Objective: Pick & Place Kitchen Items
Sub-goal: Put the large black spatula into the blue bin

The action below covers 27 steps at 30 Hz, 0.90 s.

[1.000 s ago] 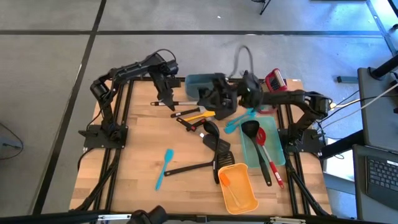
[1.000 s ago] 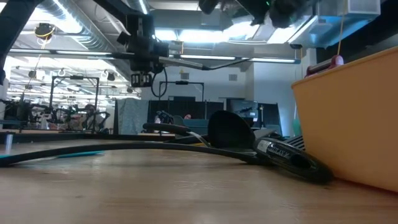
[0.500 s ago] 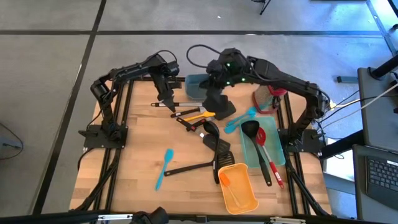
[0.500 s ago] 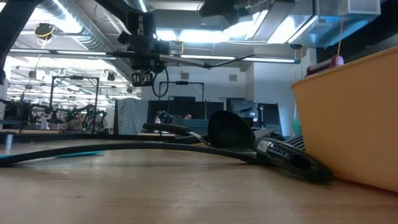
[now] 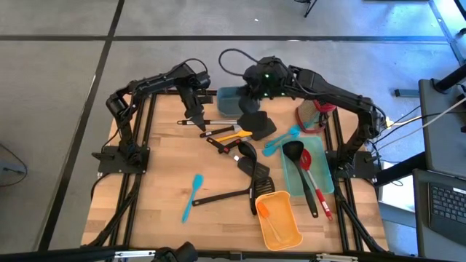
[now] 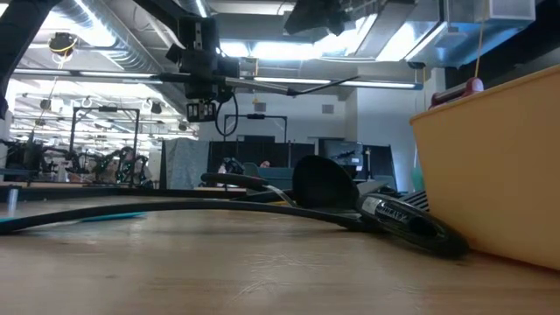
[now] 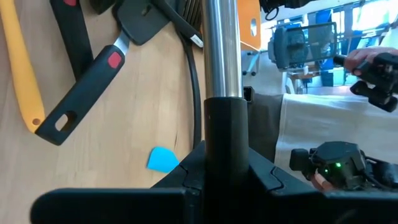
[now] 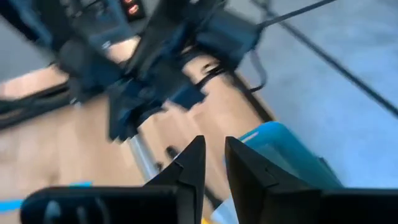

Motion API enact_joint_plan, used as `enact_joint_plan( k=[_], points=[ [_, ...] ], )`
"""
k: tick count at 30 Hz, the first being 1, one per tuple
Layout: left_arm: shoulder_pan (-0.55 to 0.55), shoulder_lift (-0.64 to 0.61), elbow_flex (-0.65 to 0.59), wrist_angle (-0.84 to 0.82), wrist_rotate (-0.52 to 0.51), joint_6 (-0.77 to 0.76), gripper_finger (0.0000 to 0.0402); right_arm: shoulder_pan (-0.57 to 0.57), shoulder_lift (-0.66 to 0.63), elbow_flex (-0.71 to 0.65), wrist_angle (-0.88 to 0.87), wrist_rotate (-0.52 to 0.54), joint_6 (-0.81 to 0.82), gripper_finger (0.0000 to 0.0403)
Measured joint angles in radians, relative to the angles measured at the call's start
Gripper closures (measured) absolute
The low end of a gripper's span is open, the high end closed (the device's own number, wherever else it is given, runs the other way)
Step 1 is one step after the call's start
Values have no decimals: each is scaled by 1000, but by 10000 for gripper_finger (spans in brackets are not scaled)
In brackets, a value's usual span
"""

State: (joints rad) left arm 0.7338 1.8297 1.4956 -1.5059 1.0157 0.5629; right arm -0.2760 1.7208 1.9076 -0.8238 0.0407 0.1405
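**Turner still in left gripper**

Turner [image 5: 258,124] now hangs in the air above the table. My right gripper [image 8: 211,163] has opened a little and come down. Left gripper [image 5: 198,118] stays clenched on this steel-handled utensil [image 7: 222,46]. No item newly placed; many remain.

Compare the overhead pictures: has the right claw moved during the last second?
Yes. The right claw has swung from over the black turners toward the table's far edge, above the blue bin.
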Motion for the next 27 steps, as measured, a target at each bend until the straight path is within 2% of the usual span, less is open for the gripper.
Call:
enact_joint_plan(
  k=[5, 14, 22, 27],
  points=[
    [0, 0, 0, 14, -7, 1, 356, 3, 22, -1, -64, -25, -29, 322],
    [0, 0, 0, 22, -8, 1, 356, 41, 103, -1, -92, -74, -128, 265],
    [0, 0, 0, 20, 2, 1, 356, 107, 158, -1, -72, 3, -292, 236],
    [0, 0, 0, 18, 6, 0, 356, 152, 176, -1, -50, 98, -406, 233]
  ],
)
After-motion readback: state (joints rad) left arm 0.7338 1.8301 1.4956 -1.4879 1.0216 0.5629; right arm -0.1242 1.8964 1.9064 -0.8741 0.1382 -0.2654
